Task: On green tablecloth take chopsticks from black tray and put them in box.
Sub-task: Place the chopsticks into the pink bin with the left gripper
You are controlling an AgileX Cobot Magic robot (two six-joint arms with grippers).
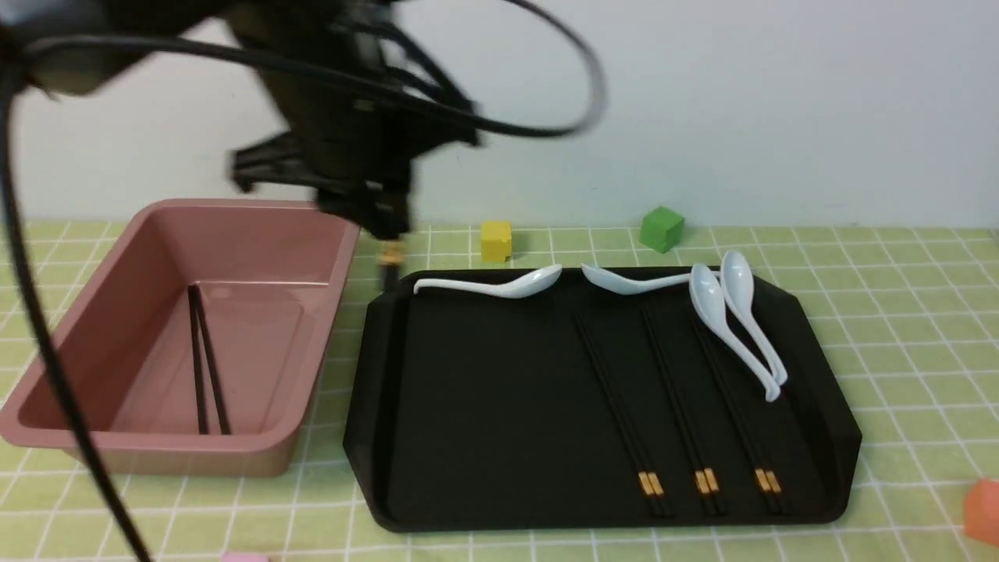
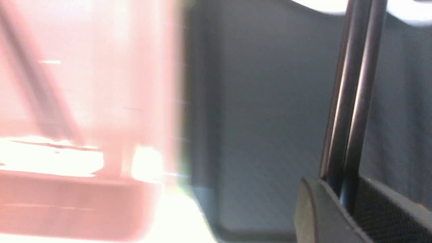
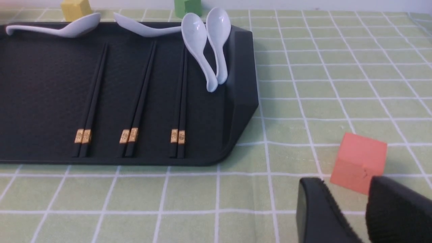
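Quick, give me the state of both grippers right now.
Left gripper: closed on a pair of chopsticks.
Right gripper: open, holding nothing.

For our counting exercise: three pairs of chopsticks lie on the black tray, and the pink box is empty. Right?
No. The box holds one pair of chopsticks, as the front view shows; three pairs do lie on the black tray.
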